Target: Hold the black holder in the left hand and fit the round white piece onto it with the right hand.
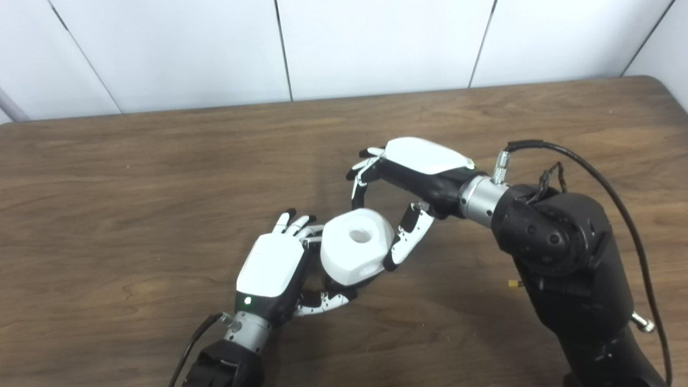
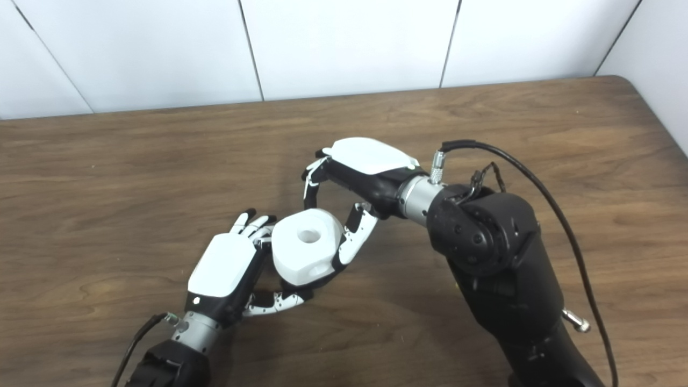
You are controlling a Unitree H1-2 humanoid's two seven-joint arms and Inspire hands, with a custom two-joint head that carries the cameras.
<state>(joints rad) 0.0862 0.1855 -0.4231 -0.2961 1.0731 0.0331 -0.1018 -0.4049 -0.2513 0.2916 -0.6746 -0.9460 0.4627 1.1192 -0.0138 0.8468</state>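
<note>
White piece (image 1: 356, 246) sits low centre above table (image 1: 134, 177), hole facing up. My left hand (image 1: 275, 269) cups it from left, thumb beneath. My right hand (image 1: 400, 201) spread, thumb touching its right side. Holder hidden; can't see it.

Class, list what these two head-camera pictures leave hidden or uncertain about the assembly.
- Black holder: not visible in either view; if present, the round white piece and left hand cover it.
- Whether the piece is seated: its underside is hidden.
- Right hand: its thumb touches the piece; how firm the grip is stays unclear.
</note>
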